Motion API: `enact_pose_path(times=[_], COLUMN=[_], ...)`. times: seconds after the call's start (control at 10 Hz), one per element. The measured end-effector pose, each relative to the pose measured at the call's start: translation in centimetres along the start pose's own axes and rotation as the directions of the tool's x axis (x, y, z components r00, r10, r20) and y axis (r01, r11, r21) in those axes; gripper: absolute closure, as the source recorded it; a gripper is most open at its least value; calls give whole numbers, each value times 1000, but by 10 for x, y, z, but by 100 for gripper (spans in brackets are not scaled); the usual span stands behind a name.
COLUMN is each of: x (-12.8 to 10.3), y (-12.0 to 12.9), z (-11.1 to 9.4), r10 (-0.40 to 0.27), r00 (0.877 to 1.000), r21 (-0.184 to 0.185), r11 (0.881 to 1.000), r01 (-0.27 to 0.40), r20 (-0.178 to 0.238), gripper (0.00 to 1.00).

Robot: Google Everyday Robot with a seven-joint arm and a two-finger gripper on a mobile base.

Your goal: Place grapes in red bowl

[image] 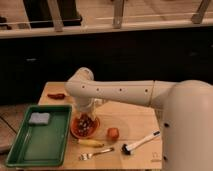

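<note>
The red bowl (84,127) sits on the wooden table (135,120), just right of the green tray. The grapes (85,122), a small dark cluster, lie inside the bowl. My gripper (84,111) hangs straight down from the white arm, directly over the bowl and just above the grapes. Its tips are open above the bowl.
A green tray (40,142) with a grey-blue sponge (39,118) lies at the left. An orange-red round fruit (113,133), a yellow banana (91,143), a fork (95,154) and a brush (140,143) lie in front. A red chili (58,95) lies at the back left.
</note>
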Motion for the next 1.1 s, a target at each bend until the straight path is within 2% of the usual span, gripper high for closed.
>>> enact_pose_path(times=[0.2, 1.1], x=[0, 0], y=[1, 0], z=[0, 0], r10=[2, -2], r00=[1000, 1000], r21=[1, 1], r11=[1000, 1000], r01=[-2, 2], r20=[0, 1], gripper=[20, 20])
